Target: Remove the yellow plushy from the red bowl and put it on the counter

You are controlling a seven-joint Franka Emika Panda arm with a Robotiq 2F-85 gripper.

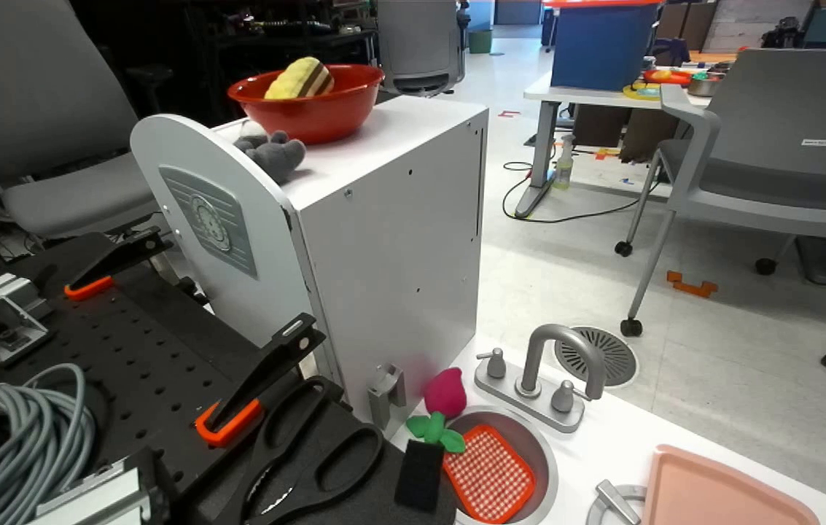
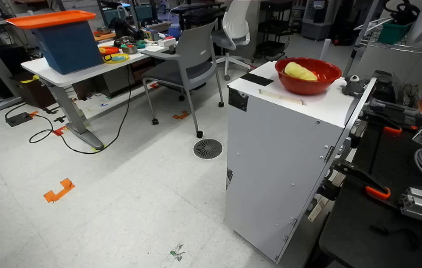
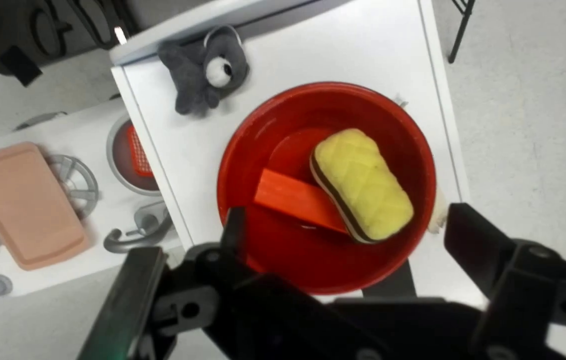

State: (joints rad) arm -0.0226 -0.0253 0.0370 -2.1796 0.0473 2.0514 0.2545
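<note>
Gripper (image 3: pixel 346 219) stands with its jaws wide apart; beyond, the yellow toy (image 3: pixel 365 185) lies in the red bowl (image 3: pixel 312 255).

No text legible, white label (image 1: pixel 824 143) on gray chair (image 1: pixel 770 117), too small
</note>
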